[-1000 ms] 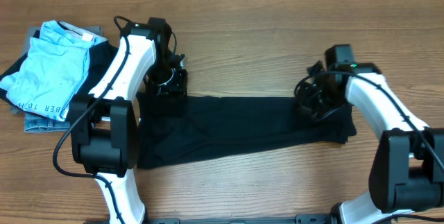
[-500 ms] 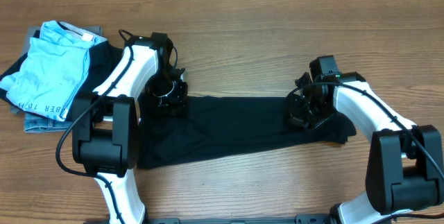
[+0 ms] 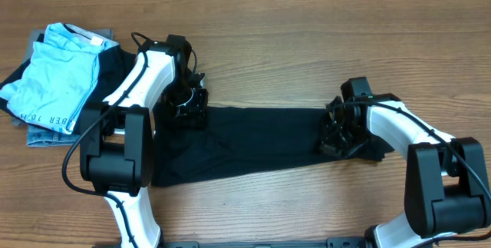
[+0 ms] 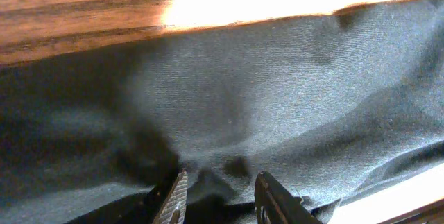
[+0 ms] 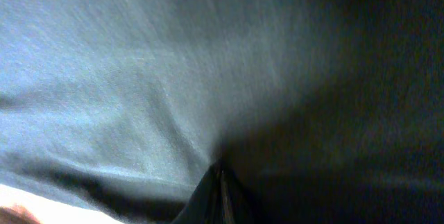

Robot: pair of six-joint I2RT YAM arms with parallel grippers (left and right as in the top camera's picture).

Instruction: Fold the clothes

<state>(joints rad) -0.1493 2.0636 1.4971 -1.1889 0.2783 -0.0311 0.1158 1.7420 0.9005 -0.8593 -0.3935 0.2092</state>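
The large, plain black T-shirt (image 3: 261, 144) of soft thin fabric lies spread as a long band on the brown wooden desk (image 3: 307, 33).

**Left pincer** (image 3: 186, 108): positioned at the upper left corner of the black T-shirt. In the wrist view the left pincer (image 4: 218, 189) stands narrow, with a pucker of cloth gathered between its fingers (image 4: 173, 196). It has lowered a little over the last second.

**Right pincer** (image 3: 337, 137): fully closed at the right end of the black T-shirt. In the wrist view the cloth creases toward the closed tips (image 5: 218, 189), which indicates a pinch on the fabric.

**Change:** the right pincer has travelled at the right end of the black T-shirt mainly toward the near edge. The right end of the garment has stayed where it was.

**Meaning:** judged from this, the right pincer has only come down on the black T-shirt, with the left corner anchored. No fold of the right end is under way yet.

A light blue folded garment (image 3: 57, 71) with dark lettering lies well to the left of the black T-shirt, untouched.
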